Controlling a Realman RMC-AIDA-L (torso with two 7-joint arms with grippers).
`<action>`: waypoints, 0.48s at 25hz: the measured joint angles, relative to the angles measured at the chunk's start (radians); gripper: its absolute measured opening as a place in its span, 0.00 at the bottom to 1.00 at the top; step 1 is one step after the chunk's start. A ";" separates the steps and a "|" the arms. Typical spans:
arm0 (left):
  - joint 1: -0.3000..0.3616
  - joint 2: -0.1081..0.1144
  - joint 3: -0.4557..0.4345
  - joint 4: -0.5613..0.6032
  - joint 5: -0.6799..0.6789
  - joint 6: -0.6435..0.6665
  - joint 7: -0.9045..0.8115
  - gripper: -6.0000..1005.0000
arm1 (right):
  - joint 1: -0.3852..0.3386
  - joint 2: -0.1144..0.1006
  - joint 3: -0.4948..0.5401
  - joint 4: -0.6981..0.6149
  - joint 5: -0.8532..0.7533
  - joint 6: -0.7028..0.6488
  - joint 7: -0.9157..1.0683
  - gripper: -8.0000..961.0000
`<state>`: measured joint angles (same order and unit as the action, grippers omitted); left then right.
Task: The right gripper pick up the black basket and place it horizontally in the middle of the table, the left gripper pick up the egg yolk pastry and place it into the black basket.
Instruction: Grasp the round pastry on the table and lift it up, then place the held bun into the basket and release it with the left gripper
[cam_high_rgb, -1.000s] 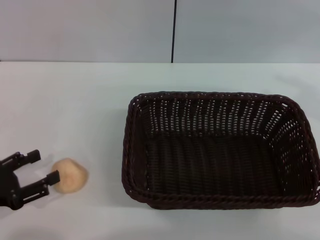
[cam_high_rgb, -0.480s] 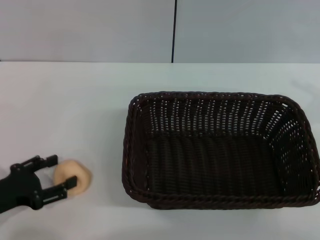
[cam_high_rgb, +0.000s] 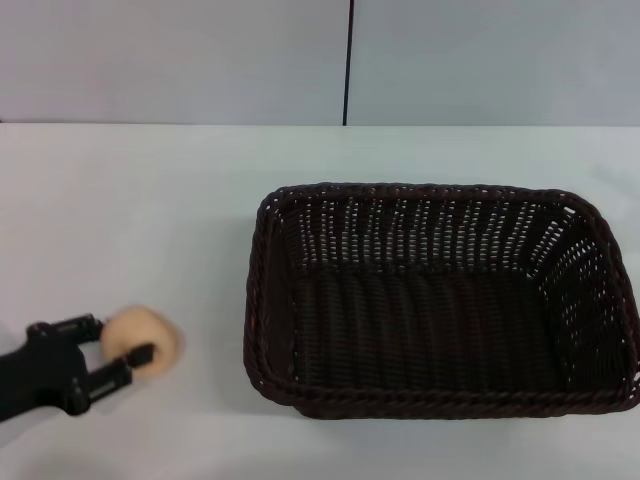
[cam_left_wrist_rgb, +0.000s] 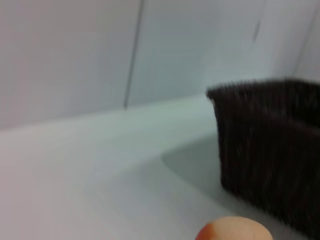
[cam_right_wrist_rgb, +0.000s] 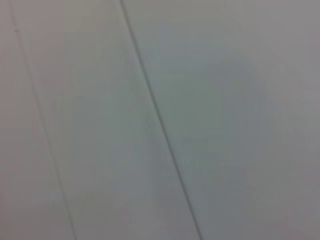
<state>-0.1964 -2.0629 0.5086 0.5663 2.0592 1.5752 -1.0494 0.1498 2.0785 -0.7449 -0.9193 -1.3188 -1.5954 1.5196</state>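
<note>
The black basket (cam_high_rgb: 440, 300) stands empty on the white table (cam_high_rgb: 150, 200), lengthwise across the middle and right of the head view. It also shows in the left wrist view (cam_left_wrist_rgb: 270, 145). The egg yolk pastry (cam_high_rgb: 137, 330) is near the table's front left edge, left of the basket, and shows in the left wrist view (cam_left_wrist_rgb: 233, 230). My left gripper (cam_high_rgb: 124, 339) reaches in from the left edge, its thin black fingers closing on either side of the pastry. The right gripper is out of view; the right wrist view shows only a plain pale surface.
A grey wall (cam_high_rgb: 200, 60) with a dark vertical seam (cam_high_rgb: 348, 60) rises behind the table. White tabletop lies between the pastry and the basket's left rim (cam_high_rgb: 254, 300).
My left gripper has moved right around the pastry and begun closing its fingers on it. The pastry has shifted slightly. The basket has not moved.
</note>
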 joint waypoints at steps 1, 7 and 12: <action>0.000 0.000 -0.016 0.000 -0.009 0.012 0.004 0.60 | 0.005 0.000 0.011 0.031 0.000 -0.001 -0.017 0.69; -0.011 0.004 -0.125 0.018 -0.078 0.180 0.020 0.45 | 0.017 0.000 0.067 0.163 0.001 -0.008 -0.094 0.69; -0.038 0.000 -0.142 0.028 -0.159 0.309 0.012 0.33 | 0.027 0.000 0.094 0.259 0.001 -0.002 -0.164 0.69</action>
<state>-0.2348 -2.0631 0.3663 0.5941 1.9005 1.8843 -1.0370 0.1768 2.0785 -0.6508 -0.6603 -1.3176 -1.5973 1.3555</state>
